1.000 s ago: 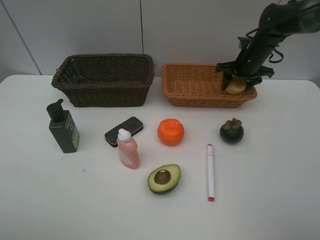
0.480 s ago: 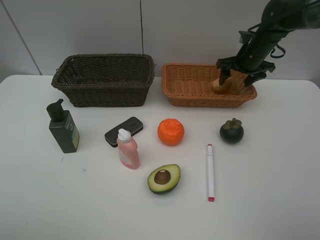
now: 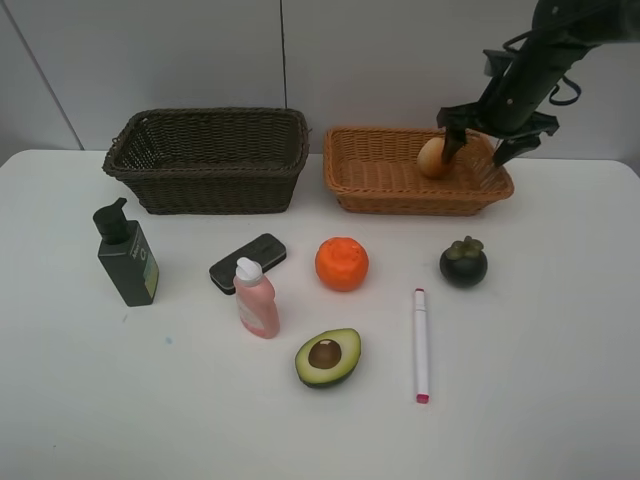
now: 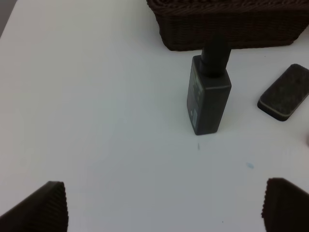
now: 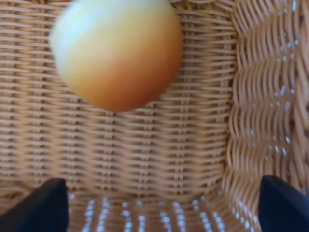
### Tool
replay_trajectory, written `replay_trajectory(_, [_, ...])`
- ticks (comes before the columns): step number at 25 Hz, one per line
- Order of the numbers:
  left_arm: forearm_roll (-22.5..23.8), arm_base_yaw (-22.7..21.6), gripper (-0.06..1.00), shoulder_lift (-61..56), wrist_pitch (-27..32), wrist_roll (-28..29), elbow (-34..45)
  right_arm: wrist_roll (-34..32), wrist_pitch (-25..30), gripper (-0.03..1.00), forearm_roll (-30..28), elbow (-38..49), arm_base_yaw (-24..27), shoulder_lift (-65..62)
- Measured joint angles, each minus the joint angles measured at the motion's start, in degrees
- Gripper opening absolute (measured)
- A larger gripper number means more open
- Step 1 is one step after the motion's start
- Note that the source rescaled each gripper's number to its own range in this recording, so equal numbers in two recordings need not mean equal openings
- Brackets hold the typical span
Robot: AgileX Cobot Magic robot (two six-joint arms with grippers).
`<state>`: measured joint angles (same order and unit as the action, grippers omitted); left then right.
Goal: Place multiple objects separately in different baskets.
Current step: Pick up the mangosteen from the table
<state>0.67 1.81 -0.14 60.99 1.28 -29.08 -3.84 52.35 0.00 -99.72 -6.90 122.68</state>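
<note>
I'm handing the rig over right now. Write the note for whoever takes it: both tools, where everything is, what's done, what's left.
Left tool: open, empty, above the table near the pump bottle.
Right tool: open, empty, over the light basket.
Done: tan round bread roll lies in the light basket.
To do: orange, halved avocado, mangosteen, pump bottle, pink bottle, black device and marker are all on the table; the dark basket shows nothing inside.
</note>
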Motion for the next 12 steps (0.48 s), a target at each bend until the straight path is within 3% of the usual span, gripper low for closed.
replay_trajectory(9, [0.0, 0.0, 1.0, 0.0, 0.0, 0.0, 0.0, -0.51, 15.39, 0.99, 0.51, 0.0, -0.88, -5.9])
replay_trajectory(12, [0.0, 0.0, 1.0, 0.0, 0.0, 0.0, 0.0, -2.02, 17.02, 0.99, 2.8, 0.0, -1.95, -6.61])
